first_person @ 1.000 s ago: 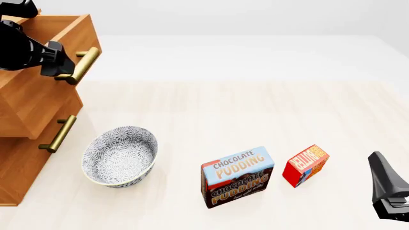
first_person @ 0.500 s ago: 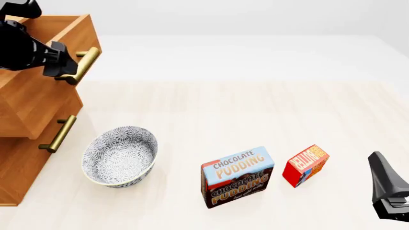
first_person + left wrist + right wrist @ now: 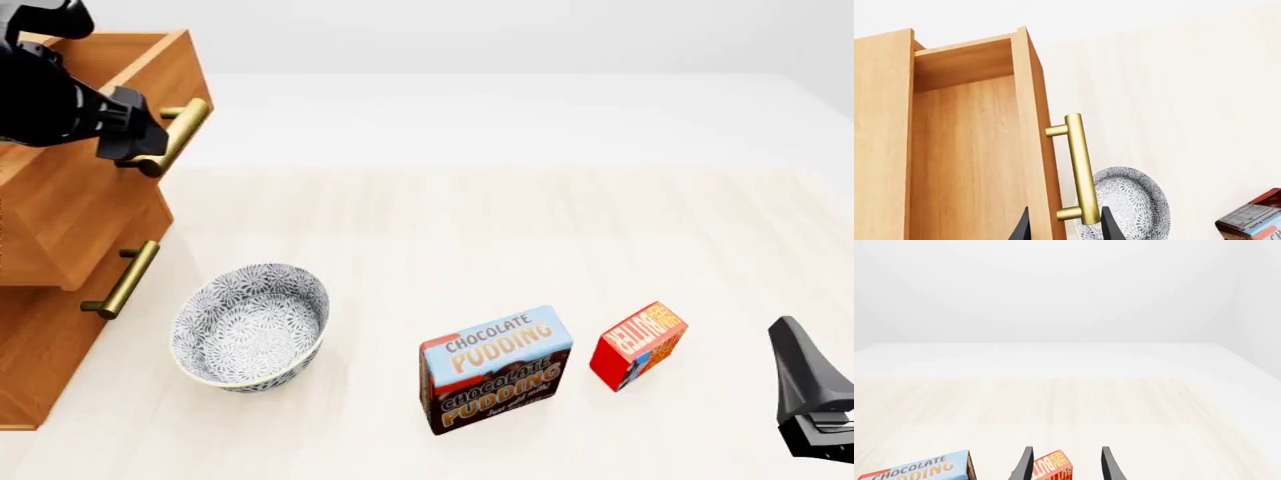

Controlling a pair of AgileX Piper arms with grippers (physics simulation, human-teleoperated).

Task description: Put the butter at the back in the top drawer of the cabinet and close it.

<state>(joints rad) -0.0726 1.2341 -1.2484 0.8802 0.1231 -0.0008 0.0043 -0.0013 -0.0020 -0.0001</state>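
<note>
The top drawer [image 3: 94, 190] stands pulled out, the bowl on the desk [image 3: 534, 230] beside it. Left tool [image 3: 138, 137] straddles the brass handle [image 3: 174, 135], fingers parted. Right tool [image 3: 1062, 465] spread wide, low, behind the butter [image 3: 638, 345].

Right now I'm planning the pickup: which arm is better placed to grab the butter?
Right. The right gripper sits open just beside the butter, which lies in line between its fingers, while the left gripper is far off at the top drawer's handle.

Beyond the right pincer [image 3: 811, 400] the butter [image 3: 639, 343] stands just ahead and to its left, with bare surface [image 3: 534, 230] open beyond. The chocolate pudding box [image 3: 495, 368] stands beside the butter, on its left. The left pincer [image 3: 138, 140] straddles the top drawer's [image 3: 80, 190] handle [image 3: 1081, 170], the bowl [image 3: 250, 325] below.
</note>
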